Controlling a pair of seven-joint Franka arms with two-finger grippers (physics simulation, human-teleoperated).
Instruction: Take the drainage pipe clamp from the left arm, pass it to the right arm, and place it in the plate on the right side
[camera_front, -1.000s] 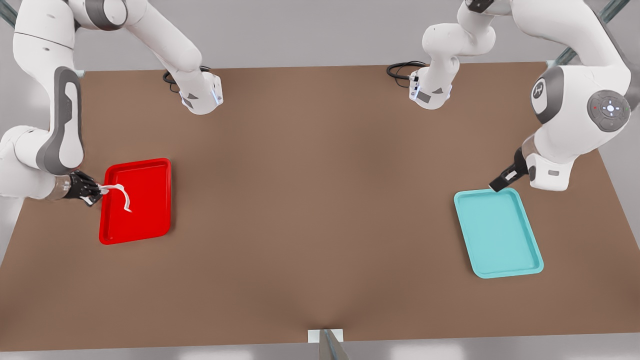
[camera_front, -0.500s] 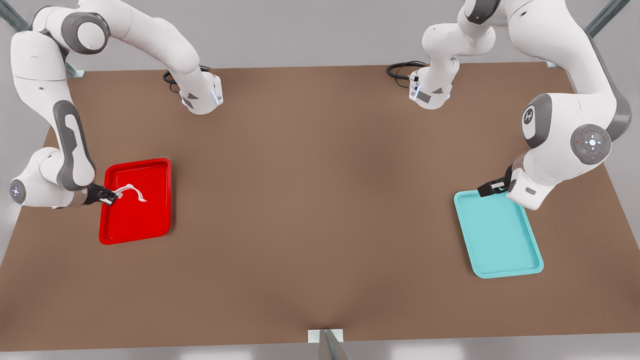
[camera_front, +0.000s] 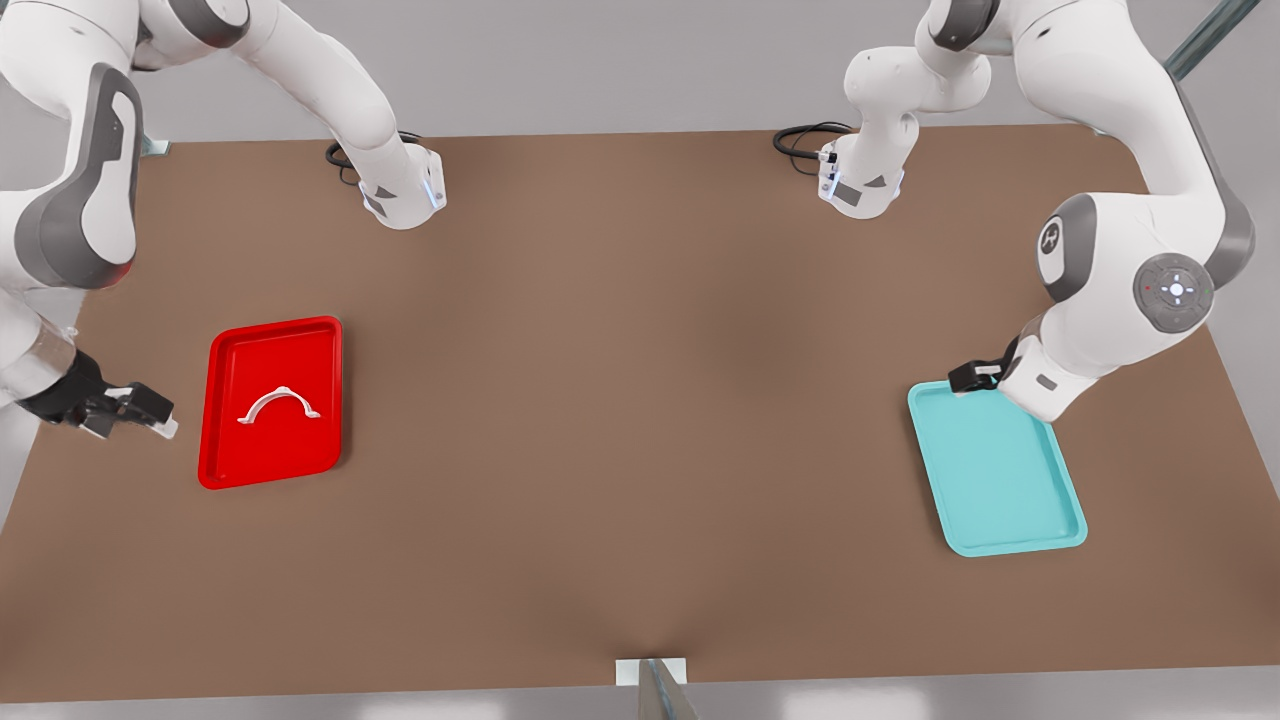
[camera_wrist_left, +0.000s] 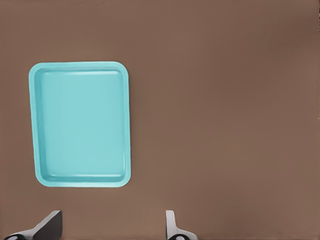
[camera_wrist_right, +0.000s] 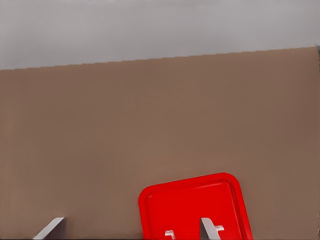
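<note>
The white drainage pipe clamp (camera_front: 279, 406) lies arch-up in the middle of the red plate (camera_front: 228, 465), at the front view's left, with nothing touching it. My right gripper (camera_front: 158, 415) is open and hovers just outside the plate's left rim. In the right wrist view its fingers (camera_wrist_right: 131, 220) are spread, with the red plate (camera_wrist_right: 190, 205) ahead of them. My left gripper (camera_front: 968, 378) is open over the far corner of the teal tray (camera_front: 1000, 470), at the front view's right. Its spread gripper (camera_wrist_left: 114, 214) shows in the left wrist view.
The teal tray (camera_wrist_left: 80, 125) holds nothing. Both arm bases (camera_front: 405, 195) (camera_front: 860, 185) and black cables stand at the table's far edge. A small metal bracket (camera_front: 650, 675) sits at the near edge. The brown tabletop (camera_front: 640, 400) spreads between the two trays.
My right gripper let go of the clamp, which dropped flat into the red plate, then drew back toward the front view's left. The left gripper shifted slightly over the teal tray's corner.
</note>
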